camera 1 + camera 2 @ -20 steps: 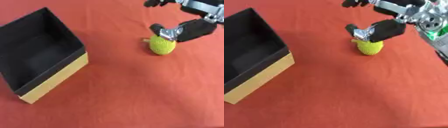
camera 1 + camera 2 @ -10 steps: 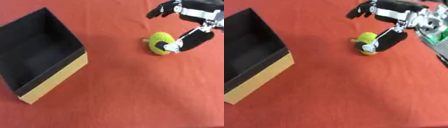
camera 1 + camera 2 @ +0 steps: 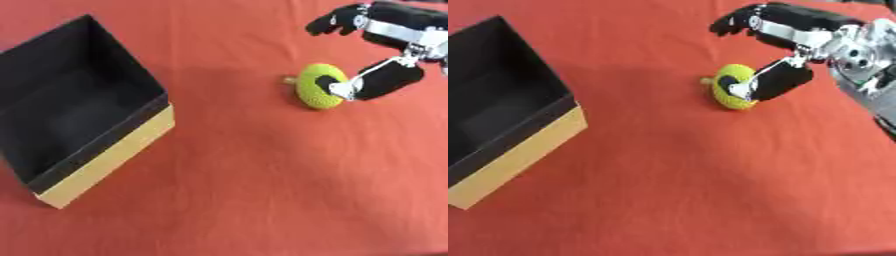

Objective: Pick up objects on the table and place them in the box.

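A yellow-green knitted fruit (image 3: 317,86) with a small stem lies on the red tablecloth, right of centre. My right hand (image 3: 785,80) comes in from the upper right. Its thumb tip rests against the fruit's right side. The fingers (image 3: 337,22) are held up and away from the fruit, well above it, so the hand is open. The box (image 3: 107,150), black inside with tan outer walls, stands open at the left and shows nothing inside. My left hand is in neither view.
Red cloth (image 3: 262,190) covers the whole table. A grey edge runs along the right side in the right eye view.
The right hand's thumb has moved from the top of the fruit to its side. The fruit has stayed in place.
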You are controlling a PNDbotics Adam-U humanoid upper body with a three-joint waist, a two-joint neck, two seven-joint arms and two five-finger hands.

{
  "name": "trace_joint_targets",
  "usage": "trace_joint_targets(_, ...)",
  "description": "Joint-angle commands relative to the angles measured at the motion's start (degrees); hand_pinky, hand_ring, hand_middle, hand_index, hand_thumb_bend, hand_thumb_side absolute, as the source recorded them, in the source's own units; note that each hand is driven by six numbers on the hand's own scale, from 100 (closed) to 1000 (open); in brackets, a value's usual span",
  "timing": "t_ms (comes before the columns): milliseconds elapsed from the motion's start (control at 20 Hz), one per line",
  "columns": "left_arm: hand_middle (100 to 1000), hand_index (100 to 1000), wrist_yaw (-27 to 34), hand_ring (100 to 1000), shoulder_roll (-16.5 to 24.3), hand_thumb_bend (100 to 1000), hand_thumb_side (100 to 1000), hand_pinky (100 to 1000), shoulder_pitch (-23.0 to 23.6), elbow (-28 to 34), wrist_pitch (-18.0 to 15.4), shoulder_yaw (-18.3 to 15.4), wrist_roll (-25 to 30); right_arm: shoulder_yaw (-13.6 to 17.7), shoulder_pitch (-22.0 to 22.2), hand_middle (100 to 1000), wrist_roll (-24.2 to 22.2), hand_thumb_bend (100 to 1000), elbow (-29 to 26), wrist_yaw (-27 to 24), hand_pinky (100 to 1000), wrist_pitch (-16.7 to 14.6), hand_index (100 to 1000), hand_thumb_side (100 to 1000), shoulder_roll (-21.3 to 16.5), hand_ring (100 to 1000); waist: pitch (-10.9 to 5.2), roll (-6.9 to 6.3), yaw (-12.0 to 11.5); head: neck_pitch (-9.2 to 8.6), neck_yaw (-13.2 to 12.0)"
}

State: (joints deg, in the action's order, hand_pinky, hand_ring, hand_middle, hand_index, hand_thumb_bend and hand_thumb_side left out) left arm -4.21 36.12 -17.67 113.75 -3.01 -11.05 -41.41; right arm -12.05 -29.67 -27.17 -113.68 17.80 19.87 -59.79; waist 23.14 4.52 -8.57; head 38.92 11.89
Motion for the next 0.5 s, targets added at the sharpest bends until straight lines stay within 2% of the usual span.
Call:
trace_joint_targets(50,665,792,0.12,663,1.07,288,535,753,-0.47,0.84,0.02,-0.44,0.09,0.52,-0.3,866,-0.27,276,0.68,1.34,893,1.46,945,247,-1.92,924,-0.98,-0.37,0.0,-0.75,-0.02)
trace_joint_targets(200,664,792,0.13,662,1.06,286,534,753,-0.44,0.84,0.06,-0.49,0.04,0.38,-0.45,872,-0.63,281,3.65,2.43,900,1.42,951,183,-1.51,929,-0.9,-0.39,-0.08,-0.87,-0.01)
trace_joint_targets(250,664,792,0.15,662,1.05,285,534,753,-0.43,0.84,0.07,-0.5,0.0,0.29,-0.56,873,-0.74,305,4.69,2.67,900,1.24,951,217,-1.35,929,-0.88,-0.4,-0.1,-0.9,-0.03)
trace_joint_targets(300,664,791,0.17,662,1.04,284,534,753,-0.44,0.84,0.08,-0.51,-0.02,0.14,-0.66,874,-0.96,362,5.67,2.71,902,1.04,955,121,-1.17,929,-0.85,-0.42,-0.12,-0.92,-0.04)
trace_joint_targets(400,664,791,0.24,661,1.02,282,532,753,-0.46,0.84,0.08,-0.49,-0.04,-0.21,-1.1,873,-1.57,435,7.36,2.67,902,0.62,956,100,-0.78,927,-0.81,-0.46,-0.13,-0.93,-0.05)
trace_joint_targets(500,663,791,0.31,661,0.99,281,531,753,-0.48,0.84,0.13,-0.47,-0.02,-0.46,-1.65,869,-1.96,449,8.74,2.65,900,0.61,955,100,-0.36,923,-0.79,-0.48,-0.11,-0.93,-0.01)
